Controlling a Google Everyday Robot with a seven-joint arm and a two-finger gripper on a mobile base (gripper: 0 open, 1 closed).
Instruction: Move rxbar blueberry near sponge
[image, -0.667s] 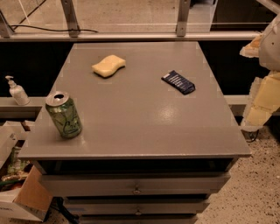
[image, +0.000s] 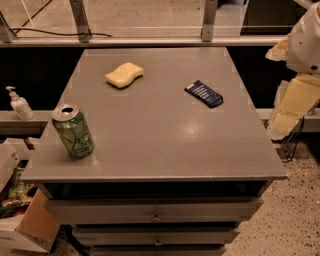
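Observation:
The rxbar blueberry (image: 204, 93) is a flat dark navy bar with white lettering. It lies on the right half of the grey table top (image: 150, 140), set at an angle. The sponge (image: 124, 75) is pale yellow with a wavy outline and lies at the far left-centre of the table, well apart from the bar. My gripper (image: 294, 106), with yellowish parts under a white arm housing, hangs off the table's right edge, to the right of the bar and touching nothing.
A green soda can (image: 73, 131) stands upright near the table's front left edge. A white pump bottle (image: 19, 104) stands on a ledge at the left. Cardboard boxes (image: 25, 225) lie on the floor at the lower left. Drawers sit below the table top.

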